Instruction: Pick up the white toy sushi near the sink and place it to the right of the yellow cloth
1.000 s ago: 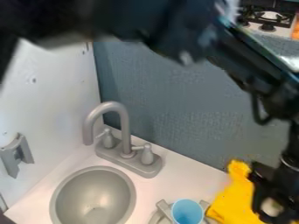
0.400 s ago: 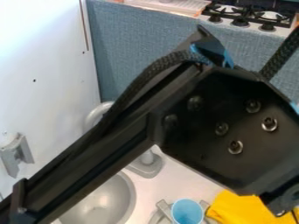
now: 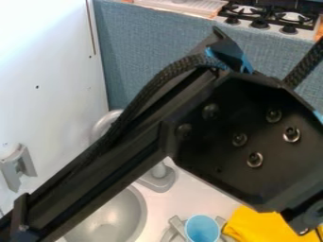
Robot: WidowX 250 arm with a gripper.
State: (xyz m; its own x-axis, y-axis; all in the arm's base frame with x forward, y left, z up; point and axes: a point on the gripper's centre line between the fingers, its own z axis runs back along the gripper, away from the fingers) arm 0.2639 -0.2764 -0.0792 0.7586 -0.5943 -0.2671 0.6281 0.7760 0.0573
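Arm (image 3: 233,137) has shifted since a second ago: was across the top and down the right side, now runs diagonally from lower left to the right edge, dark joint housing in the right half. Nearly no change since the last frame. Yellow cloth (image 3: 255,224) has not moved; its raised peak is hidden behind the housing.

Layout, big to small:
- White wall (image 3: 47,75), left side of frame.
- Blue-grey panel (image 3: 164,35), upper middle to right.
- White desk (image 3: 200,197), bottom, partly behind the arm.
- Sink (image 3: 110,222), grey, lower left, partly covered by the arm.
- Cloth: lower right, right of the cup, partly behind the housing's lower end.
- Stove (image 3: 302,30), upper right, beyond the panel.
- Faucet (image 3: 106,122), grey, left of middle, mostly behind the arm.
- Cup (image 3: 202,229), light blue, bottom edge, grey rack pieces (image 3: 178,228) either side.
- Grey bracket (image 3: 24,165), on the wall, lower left.

Hand: can't tell how far open or whether it has hold of anything.
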